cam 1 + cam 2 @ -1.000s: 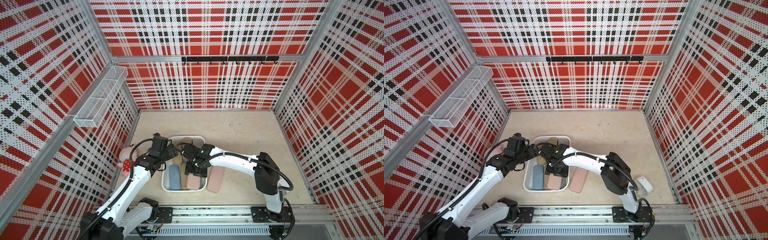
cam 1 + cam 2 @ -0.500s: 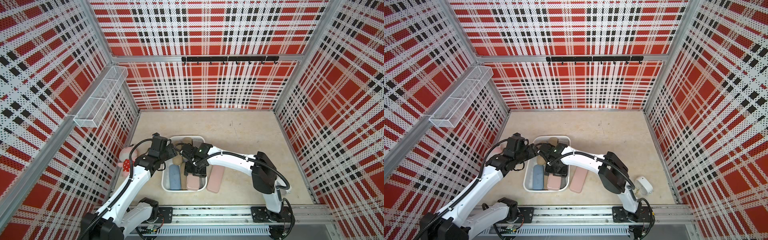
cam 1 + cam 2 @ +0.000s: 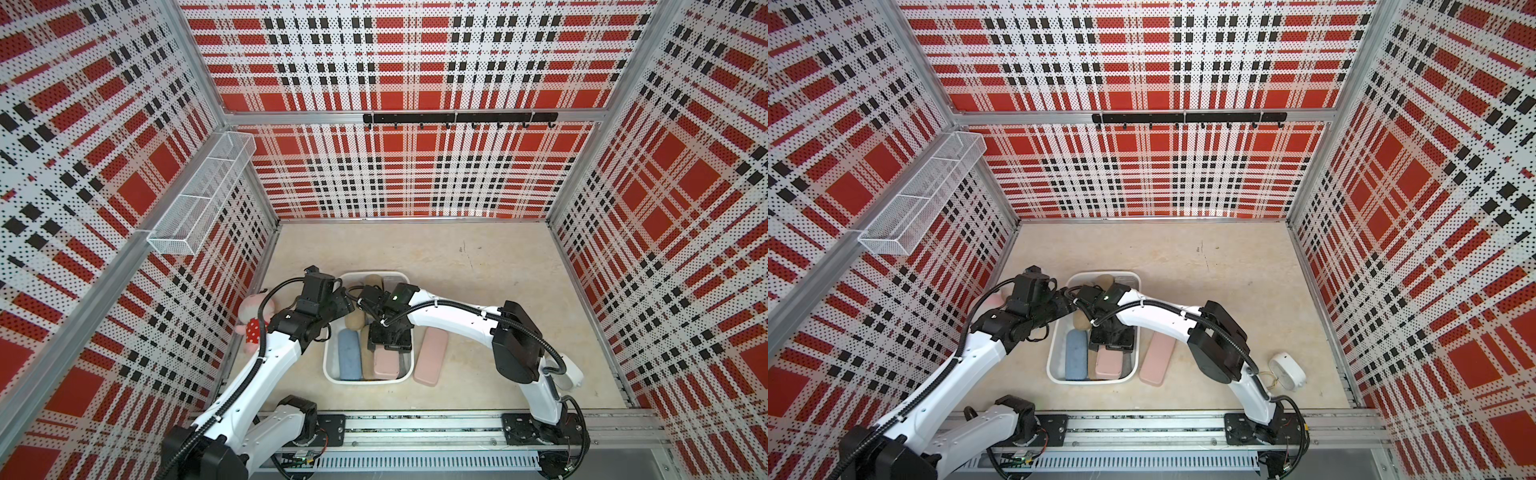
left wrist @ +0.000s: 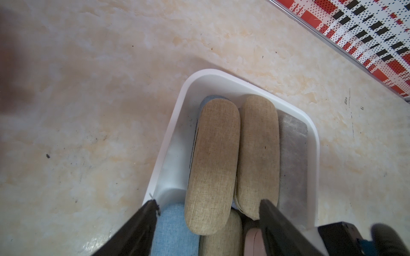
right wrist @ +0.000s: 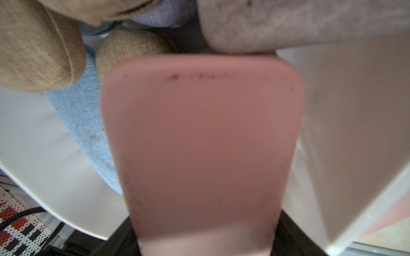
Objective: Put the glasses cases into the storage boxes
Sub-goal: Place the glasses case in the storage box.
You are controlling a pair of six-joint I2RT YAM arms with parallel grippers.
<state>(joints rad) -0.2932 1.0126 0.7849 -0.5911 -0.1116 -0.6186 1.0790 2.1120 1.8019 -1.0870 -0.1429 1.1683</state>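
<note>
The white storage box holds several glasses cases: a light blue one, tan ones and a flat pink one. My right gripper reaches down into the box, its part-open fingers around that pink case, whose far end lies on the cases below. My left gripper hovers open over the box's far left part. The end of a tan case lies between its fingers, touching neither. A boxy grey case lies beside the tan ones. A second pink case lies on the floor right of the box.
A pink plush toy sits by the left wall behind my left arm. A small white device lies near the right arm's base. A wire-mesh basket hangs on the left wall. A black hook rail runs along the back wall.
My right gripper has shifted slightly left over the box with the pink case. The left arm has not moved.
</note>
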